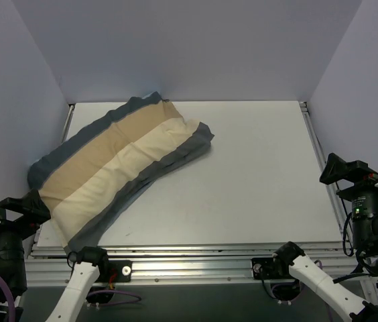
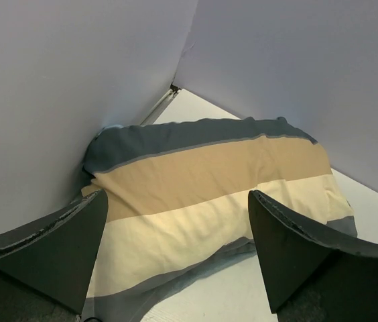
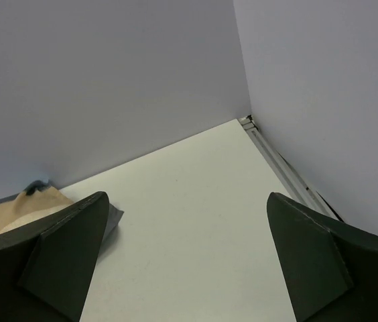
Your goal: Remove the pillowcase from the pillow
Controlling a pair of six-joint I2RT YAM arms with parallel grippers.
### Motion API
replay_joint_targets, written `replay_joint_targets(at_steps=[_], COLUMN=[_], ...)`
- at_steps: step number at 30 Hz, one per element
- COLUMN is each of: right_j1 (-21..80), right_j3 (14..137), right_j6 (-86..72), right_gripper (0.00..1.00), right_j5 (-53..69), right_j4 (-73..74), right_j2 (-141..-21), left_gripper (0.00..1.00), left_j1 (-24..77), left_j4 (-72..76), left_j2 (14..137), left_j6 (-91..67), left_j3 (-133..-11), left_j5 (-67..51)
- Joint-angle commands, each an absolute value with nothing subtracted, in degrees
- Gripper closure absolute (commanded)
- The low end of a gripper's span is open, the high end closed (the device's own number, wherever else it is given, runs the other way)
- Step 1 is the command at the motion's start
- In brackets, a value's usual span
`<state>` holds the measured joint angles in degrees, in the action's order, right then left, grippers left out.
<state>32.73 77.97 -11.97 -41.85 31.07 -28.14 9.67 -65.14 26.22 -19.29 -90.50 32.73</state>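
Stuffed pillowcase (image 1: 118, 168) on table (image 1: 256, 174)

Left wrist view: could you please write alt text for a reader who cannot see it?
A plump pillowcase, banded blue-grey, tan and cream, lies on a white table near the corner of pale walls. The left claw is open and empty, its dark fingers framing the view.

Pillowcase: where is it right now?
In the top view the pillowcase lies diagonally on the left side of the table, beside the left wall, from the near edge toward the back wall. The open left claw faces it without touching.
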Motion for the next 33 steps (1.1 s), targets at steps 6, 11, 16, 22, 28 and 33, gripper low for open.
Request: replay_joint_targets(at_steps=[6,11,16,22,28,33], right_j1=[33.57,33.57,33.57,33.57,33.66,33.75], right_j3=[74.89,71.99,67.42,60.14,55.20,52.91], right_j6=[-12.57,-15.55,-18.71,-22.76,-25.40,-25.93], right_gripper=[0.00,0.00,0.00,0.00,0.00,0.00], right_j5=[-41.58,-37.71,-31.84,-24.27,-9.51,-1.86], right_j4=[28.13,28.39,25.06,17.25,9.86,6.95], right_j2=[-29.00,-29.44,-30.85,-34.27,-39.72,-43.76], left_gripper=[0.06,0.06,0.06,0.06,0.06,0.06], left_j1=[9.84,9.84,9.84,10.11,11.07,11.25], left_j4=[-64.51,-64.86,-62.76,-50.40,-34.23,-27.86], left_j2=[29.17,32.16,40.76,54.12,68.18,82.75], left_j6=[-16.26,-15.47,-12.48,-8.00,-5.19,-1.58], left_j3=[-88.42,-83.95,-80.34,-75.68,-73.74,-73.91], left_j5=[25.68,18.82,14.60,9.33,11.51,13.29])
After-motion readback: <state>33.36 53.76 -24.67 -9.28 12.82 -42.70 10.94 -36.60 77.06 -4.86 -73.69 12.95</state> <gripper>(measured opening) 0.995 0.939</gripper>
